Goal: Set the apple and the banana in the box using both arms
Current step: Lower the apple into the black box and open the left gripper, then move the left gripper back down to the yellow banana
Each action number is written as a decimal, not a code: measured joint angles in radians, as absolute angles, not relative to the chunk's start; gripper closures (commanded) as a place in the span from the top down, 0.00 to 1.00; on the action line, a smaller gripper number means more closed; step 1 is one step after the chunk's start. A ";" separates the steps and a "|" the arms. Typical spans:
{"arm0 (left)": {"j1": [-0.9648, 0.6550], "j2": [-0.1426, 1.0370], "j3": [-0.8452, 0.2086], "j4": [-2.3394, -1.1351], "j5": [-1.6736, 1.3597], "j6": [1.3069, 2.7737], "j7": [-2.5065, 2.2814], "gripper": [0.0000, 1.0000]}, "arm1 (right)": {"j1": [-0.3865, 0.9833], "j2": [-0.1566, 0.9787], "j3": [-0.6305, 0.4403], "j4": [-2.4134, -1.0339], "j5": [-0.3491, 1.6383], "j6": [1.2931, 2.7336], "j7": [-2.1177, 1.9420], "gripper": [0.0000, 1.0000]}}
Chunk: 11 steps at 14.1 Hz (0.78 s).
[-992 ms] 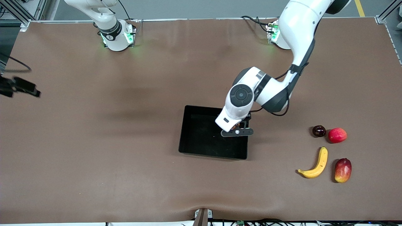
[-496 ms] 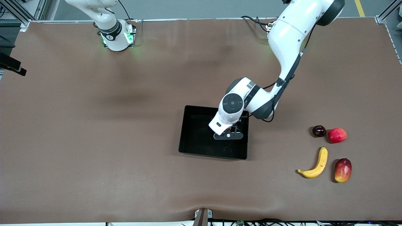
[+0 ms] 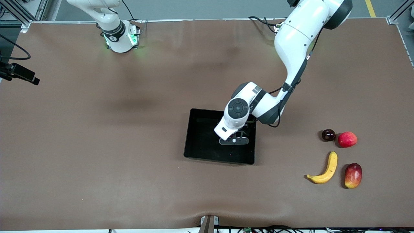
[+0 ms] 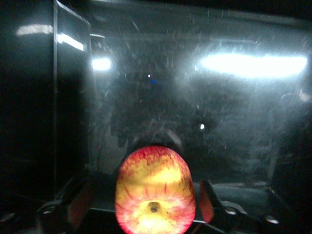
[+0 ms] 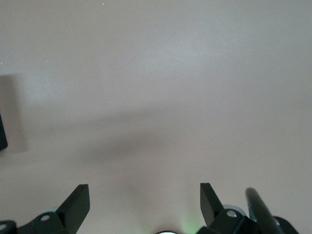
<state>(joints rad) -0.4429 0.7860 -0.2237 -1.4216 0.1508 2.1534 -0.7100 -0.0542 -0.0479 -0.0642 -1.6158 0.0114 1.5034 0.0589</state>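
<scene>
I'm bringing the apple down into the box, and my left gripper is hanging low inside it, over the part of the floor toward the left arm's end. In the left wrist view the apple sits between my fingers, but there's a gap on each side of it, so it looks like I'm letting go or have just let go; whether it's already resting on the box floor I can't tell. So the apple step is basically wrapping up.

Next I'm guessing it's lift straight up out of the box without clipping the wall, then go for the banana, which is lying on the table well away from the box toward the left arm's end, a bit nearer the front camera than the box.

My right gripper is hanging over bare table off toward the right arm's end, spread wide with nothing in it, just waiting.

Compared with a second ago, my left gripper has come down lower over the box's floor, and the banana hasn't budged.
</scene>
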 measured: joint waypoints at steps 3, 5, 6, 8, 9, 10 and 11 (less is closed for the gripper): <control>-0.378 0.698 -0.221 -1.391 0.151 2.090 -0.689 1.00 | -0.054 -0.106 -0.064 -1.705 0.011 1.550 0.053 1.00; -0.302 0.618 -0.222 -1.385 0.133 2.042 -0.604 1.00 | -0.055 -0.122 -0.066 -1.713 -0.005 1.556 0.052 1.00; -0.266 0.585 -0.222 -1.386 0.120 2.020 -0.561 1.00 | -0.054 -0.124 -0.065 -1.711 -0.016 1.560 0.049 1.00; -0.200 0.544 -0.221 -1.388 0.116 1.987 -0.471 1.00 | -0.039 -0.124 -0.058 -1.693 -0.033 1.570 0.045 1.00; -0.167 0.535 -0.219 -1.389 0.116 1.975 -0.418 1.00 | -0.025 -0.123 -0.055 -1.681 -0.054 1.570 0.045 1.00; -0.131 0.533 -0.217 -1.392 0.116 1.969 -0.359 1.00 | -0.017 -0.120 -0.053 -1.672 -0.069 1.569 0.046 1.00; -0.093 0.534 -0.216 -1.397 0.116 1.968 -0.296 1.00 | -0.017 -0.114 -0.055 -1.667 -0.070 1.566 0.046 1.00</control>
<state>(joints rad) -0.0931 0.5342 -0.2156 -1.3974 0.1157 1.9680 -0.2963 -0.0166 -0.1138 -0.0548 -1.6666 -0.0702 1.5660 0.0457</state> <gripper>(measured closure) 0.000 0.000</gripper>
